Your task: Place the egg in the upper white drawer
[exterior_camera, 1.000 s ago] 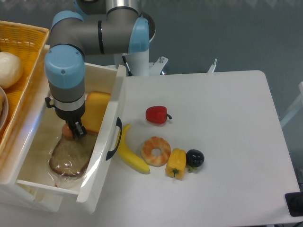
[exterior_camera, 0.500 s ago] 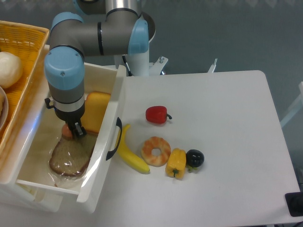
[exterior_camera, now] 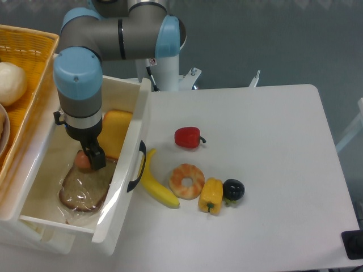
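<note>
The egg [exterior_camera: 82, 162], small and salmon-pink, lies inside the upper white drawer [exterior_camera: 122, 170], at the top edge of a wrapped bread slice [exterior_camera: 83, 190]. The drawer is pulled out at the table's left, its dark curved handle [exterior_camera: 136, 165] facing right. My gripper [exterior_camera: 91, 160] points down into the drawer right over the egg. One dark finger [exterior_camera: 97, 158] stands against the egg's right side, and the other is hidden behind the egg. The jaws look parted, and the egg rests on the drawer floor rather than hanging.
A yellow block [exterior_camera: 116, 132] lies in the drawer behind the gripper. A yellow wicker basket [exterior_camera: 34, 48] with a white ball [exterior_camera: 10, 82] stands at the left. On the table lie a red pepper [exterior_camera: 188, 137], a banana [exterior_camera: 156, 185], a donut [exterior_camera: 188, 181], a yellow pepper [exterior_camera: 211, 195] and a dark round fruit [exterior_camera: 233, 189].
The arm's wrist has lifted slightly. The egg now shows more fully, a little lower and to the left of the finger, where before the gripper covered most of it.
</note>
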Available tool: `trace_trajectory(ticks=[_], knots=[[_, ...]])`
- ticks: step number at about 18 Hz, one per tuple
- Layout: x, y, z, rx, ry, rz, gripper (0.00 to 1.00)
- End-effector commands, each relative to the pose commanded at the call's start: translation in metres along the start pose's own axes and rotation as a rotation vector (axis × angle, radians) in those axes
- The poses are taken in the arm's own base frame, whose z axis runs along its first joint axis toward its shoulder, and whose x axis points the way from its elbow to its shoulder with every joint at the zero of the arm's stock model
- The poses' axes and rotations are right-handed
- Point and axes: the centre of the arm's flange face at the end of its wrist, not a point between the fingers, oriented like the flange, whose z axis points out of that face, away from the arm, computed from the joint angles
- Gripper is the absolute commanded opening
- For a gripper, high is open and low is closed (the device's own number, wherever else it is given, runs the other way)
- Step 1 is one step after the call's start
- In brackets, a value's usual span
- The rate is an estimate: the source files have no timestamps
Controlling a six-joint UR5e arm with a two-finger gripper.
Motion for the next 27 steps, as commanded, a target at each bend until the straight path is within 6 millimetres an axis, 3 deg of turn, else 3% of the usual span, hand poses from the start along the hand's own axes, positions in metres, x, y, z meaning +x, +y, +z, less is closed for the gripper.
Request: trace_trajectory(ticks=[15, 22, 27], knots=[[0.01, 0.046, -0.106, 0.158, -0.124, -0.227, 1.0], [0.011, 0.079, -0.141, 0.17, -0.198, -0.272, 1.0], [0.002, 0.105, -0.152, 0.11, -0.252, -0.301, 1.0]])
